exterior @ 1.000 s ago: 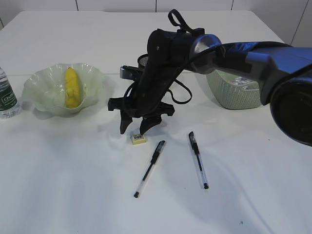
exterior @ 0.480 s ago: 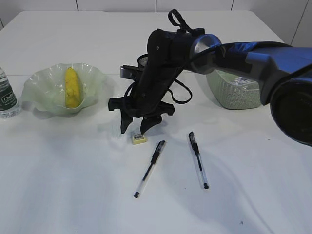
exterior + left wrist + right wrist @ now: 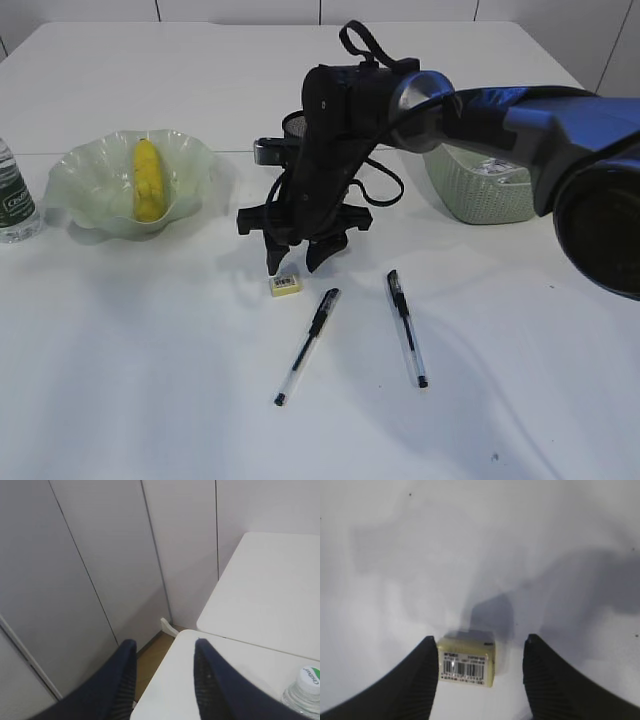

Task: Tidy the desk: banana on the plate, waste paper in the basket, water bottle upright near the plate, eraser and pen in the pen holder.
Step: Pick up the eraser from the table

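The eraser [image 3: 285, 285] [image 3: 466, 665], a pale yellow block with a barcode sleeve, lies on the desk [image 3: 150, 380]. My right gripper [image 3: 294, 266] [image 3: 481, 638] hangs open just above it; the eraser sits between the fingers, close to the left one, with a gap on the right. Two pens [image 3: 308, 345] [image 3: 407, 327] lie in front. The banana [image 3: 147, 180] rests in the plate [image 3: 195, 160]. The water bottle [image 3: 12, 200] [image 3: 306, 690] stands upright left of the plate. Waste paper [image 3: 495, 165] shows in the basket [image 3: 470, 195]. My left gripper [image 3: 164, 643] is open and empty over the desk's corner.
The pen holder [image 3: 292, 124] stands behind my right arm and is mostly hidden by it. The left wrist view shows the desk's rounded corner [image 3: 175, 680], floor and wall panels beyond it, and a second white table [image 3: 260, 590].
My right gripper has shifted to the right, and its fingers straddle the eraser. The eraser, the pens and the left gripper have not moved.
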